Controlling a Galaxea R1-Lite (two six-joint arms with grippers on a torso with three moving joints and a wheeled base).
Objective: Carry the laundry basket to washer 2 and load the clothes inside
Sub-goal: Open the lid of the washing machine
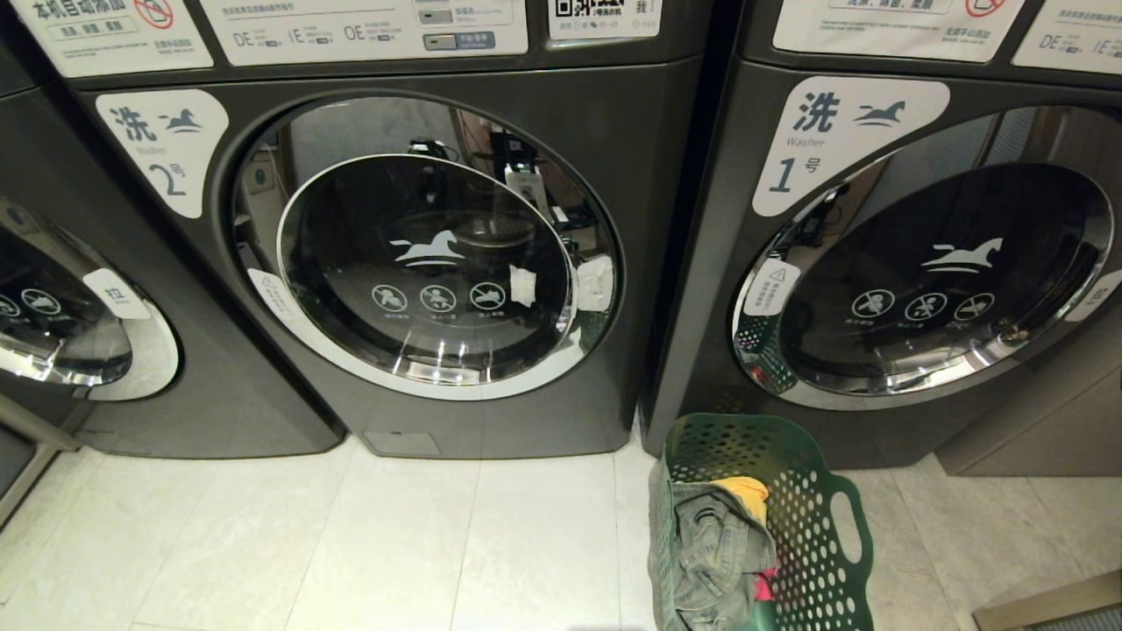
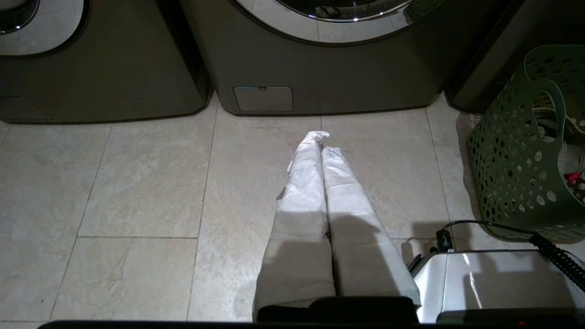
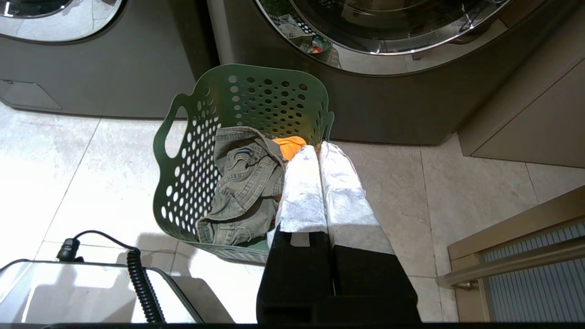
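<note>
- The task stands at its very start, judging by the layout: the laundry basket (image 1: 793, 517) rests on the tiled floor (image 1: 351, 543) in front of the washer labelled 1 (image 1: 885, 263), not yet carried anywhere.
- The clothes (image 1: 714, 552) lie inside the basket: grey-green denim trousers (image 3: 242, 183) on top, a yellow-orange cloth piece (image 3: 289, 146) tucked toward the far wall, and a sliver of red-pink cloth (image 1: 764, 585) lower down.
- Washer 2 (image 1: 421, 263) stands to the basket's left in the head view, its round door closed (so the door will need opening before any loading).
- The left end effector (image 2: 322, 139) hovers over bare floor before washer 2, its white-wrapped fingers pressed together and holding nothing.
- The right end effector (image 3: 315, 148) hangs just above the basket's near rim, fingers likewise together and empty, touching neither cloth nor plastic as far as can be told.
- The next move likely calls for both end effectors to spread and reach the oval cut-out handles (image 3: 172, 132) on the basket's two sides, then lift evenly so the load does not tip.
</note>
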